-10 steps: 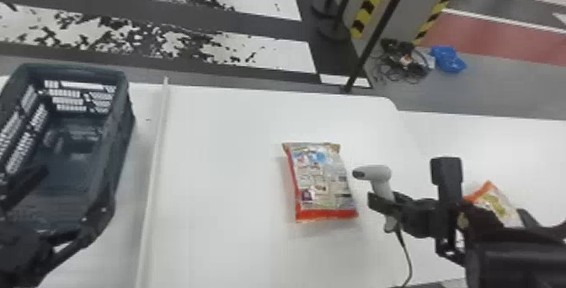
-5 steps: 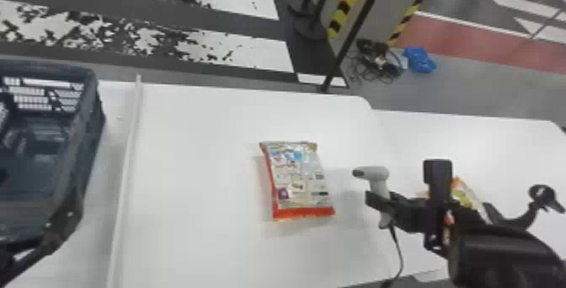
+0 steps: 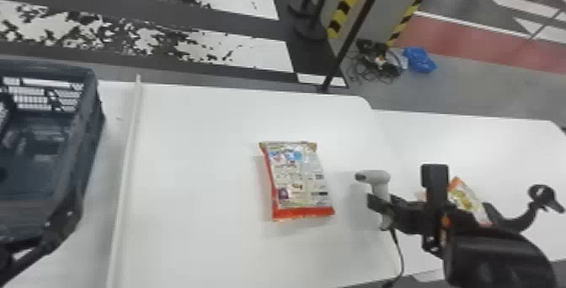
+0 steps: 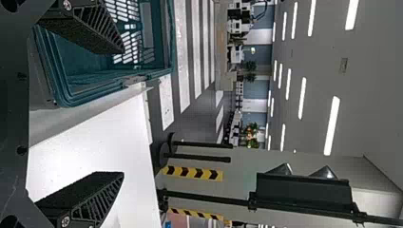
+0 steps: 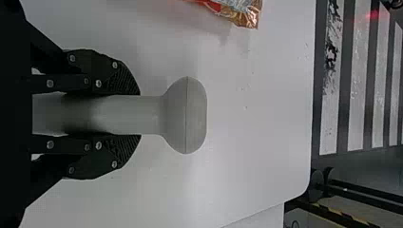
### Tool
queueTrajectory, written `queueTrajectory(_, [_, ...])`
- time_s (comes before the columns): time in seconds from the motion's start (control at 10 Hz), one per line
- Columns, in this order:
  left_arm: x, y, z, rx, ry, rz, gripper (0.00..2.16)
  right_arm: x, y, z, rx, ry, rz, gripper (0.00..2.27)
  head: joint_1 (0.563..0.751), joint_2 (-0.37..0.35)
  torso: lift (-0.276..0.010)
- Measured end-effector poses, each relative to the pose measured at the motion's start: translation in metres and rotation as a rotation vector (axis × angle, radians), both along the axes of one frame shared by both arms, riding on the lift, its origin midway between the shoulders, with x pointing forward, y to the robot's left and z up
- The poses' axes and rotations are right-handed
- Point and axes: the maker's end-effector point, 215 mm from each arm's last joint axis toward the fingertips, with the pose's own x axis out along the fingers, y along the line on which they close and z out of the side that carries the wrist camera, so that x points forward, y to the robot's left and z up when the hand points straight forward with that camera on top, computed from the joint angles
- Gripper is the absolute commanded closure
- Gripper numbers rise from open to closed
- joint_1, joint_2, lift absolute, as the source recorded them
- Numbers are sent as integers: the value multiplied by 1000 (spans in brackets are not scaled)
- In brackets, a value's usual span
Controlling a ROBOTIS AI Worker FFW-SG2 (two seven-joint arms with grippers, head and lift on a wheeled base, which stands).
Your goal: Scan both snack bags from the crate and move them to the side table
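In the right gripper (image 5: 138, 115), the handheld barcode scanner (image 3: 381, 178) is clamped, right of the red-edged snack bag (image 3: 299, 182); left of that bag, the left gripper (image 4: 121, 111) is held fingers parted. Farther right, another bag (image 3: 464, 196) is seen on the side table (image 3: 484, 140). The scanner's nose is best tipped squarely toward the nearer label.

right gripper (image 3: 380, 208): fingers clamped | left gripper (image 3: 59, 227): fingers well apart (head view, lower left)
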Motion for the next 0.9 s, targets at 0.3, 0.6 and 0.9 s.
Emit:
queueTrajectory(0.3, [0, 0, 0, 1, 0, 0, 83, 0, 0, -11, -11, 11, 3, 2250, 695, -350, -75])
queueTrajectory(0.6, [0, 0, 0, 1, 0, 0, 83, 0, 3, -15, -16, 12, 12, 2182, 695, -350, -75])
queueTrajectory(0.9, [0, 0, -1, 2, 2, 0, 83, 1, -1, -16, -31, 7, -6, 1301, 695, -350, -75])
